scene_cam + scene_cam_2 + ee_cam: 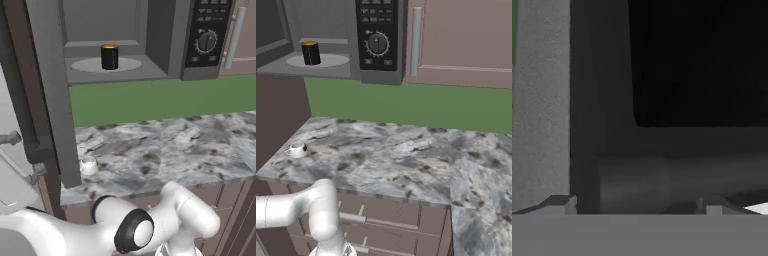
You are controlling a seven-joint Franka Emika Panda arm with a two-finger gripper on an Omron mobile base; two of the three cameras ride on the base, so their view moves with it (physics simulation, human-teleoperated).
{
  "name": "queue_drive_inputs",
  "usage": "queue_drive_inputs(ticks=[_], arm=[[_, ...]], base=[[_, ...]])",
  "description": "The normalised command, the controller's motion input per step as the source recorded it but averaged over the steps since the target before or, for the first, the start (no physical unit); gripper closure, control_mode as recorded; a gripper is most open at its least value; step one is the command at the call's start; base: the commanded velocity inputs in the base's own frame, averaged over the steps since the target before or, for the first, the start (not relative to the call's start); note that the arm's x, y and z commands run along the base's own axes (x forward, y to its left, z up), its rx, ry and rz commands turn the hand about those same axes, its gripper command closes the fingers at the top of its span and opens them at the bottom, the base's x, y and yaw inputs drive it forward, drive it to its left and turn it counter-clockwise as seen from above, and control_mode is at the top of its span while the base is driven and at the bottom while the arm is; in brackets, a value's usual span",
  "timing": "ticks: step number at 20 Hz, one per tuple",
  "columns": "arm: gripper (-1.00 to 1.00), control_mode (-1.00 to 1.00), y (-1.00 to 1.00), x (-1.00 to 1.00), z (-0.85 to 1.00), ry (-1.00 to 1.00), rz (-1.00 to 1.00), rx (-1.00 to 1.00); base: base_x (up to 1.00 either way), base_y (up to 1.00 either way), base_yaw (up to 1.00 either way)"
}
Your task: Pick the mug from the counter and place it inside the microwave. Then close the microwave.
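The black mug (109,57) (311,53) stands upright on the round grey turntable (131,65) inside the microwave (170,50) (378,75). The microwave door (52,95) hangs open at the left. In the hand view, the door's black window (702,60) and its grey bar handle (662,182) are very close in front of my gripper (635,206). The gripper is open, its two fingertips (559,203) wide apart and nothing held between them. I cannot tell whether they touch the door.
A small white cup (89,165) (297,149) sits on the marbled counter (170,150) (401,160) near its left end, beside the open door. A green wall runs behind the counter. A brown cabinet is to the right of the microwave's dial panel (207,35).
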Motion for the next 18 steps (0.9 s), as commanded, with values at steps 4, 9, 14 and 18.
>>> queue_drive_inputs(ticks=[4, 9, 14, 18], arm=[[-1.00, -1.00, -0.57, 0.00, 0.37, 0.12, 0.00, 0.03], [-1.00, -1.00, -0.70, 0.00, 0.38, 0.12, 0.00, 0.04], [-1.00, -1.00, -0.79, 0.08, 0.21, 0.16, 0.00, 0.03], [-1.00, -1.00, -0.69, 0.20, 0.27, 0.21, 0.00, 0.01]], base=[[0.00, 0.00, 0.00], [0.00, 0.00, 0.00], [0.00, 0.00, 0.00], [0.00, 0.00, 0.00]])
